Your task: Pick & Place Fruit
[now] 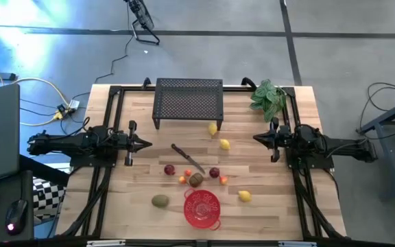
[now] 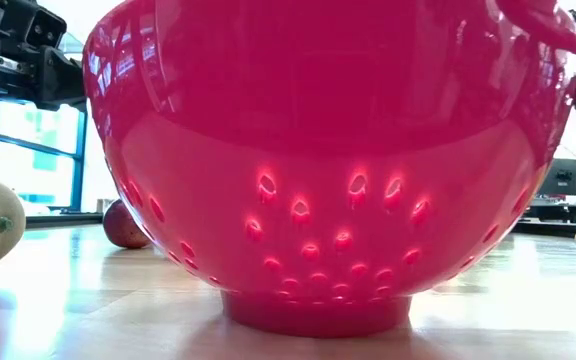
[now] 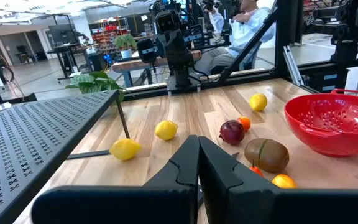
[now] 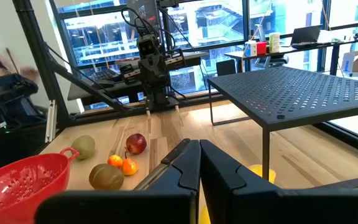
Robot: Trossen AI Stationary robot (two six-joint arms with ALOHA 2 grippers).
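Desk: pale wooden butcher-block top [image 1: 129,199], plank grain running across, framed by dark rails.
Colander: glossy red plastic bowl [image 1: 201,208] with rows of small holes and a round foot, at the near edge of the desk; nothing shows inside it.
Rack: dark perforated metal shelf [image 1: 188,100] on thin legs, at the far edge.
Lemons: three small yellow ovals; one [image 1: 212,128] just in front of the rack, one [image 1: 225,144] a little nearer, one [image 1: 244,196] to the right of the colander.
Red fruit: two dark, round, smooth pieces [image 1: 169,169] and [image 1: 214,172], either side of the central cluster.
Orange fruit: tiny round pieces [image 1: 183,180] and [image 1: 223,180], near the kiwi.
Kiwis: brown-green, matt ovals; one [image 1: 196,180] mid-desk, one [image 1: 160,200] left of the colander.
Knife: slim, dark-handled [image 1: 186,158], lying diagonally above the cluster.
Leafy bunch: green, crinkled [image 1: 267,97], far right corner.
Left gripper: [image 1: 147,144] fingers together, empty, held at the left side of the desk.
Right gripper: [image 1: 256,138] fingers together, empty, held at the right side.
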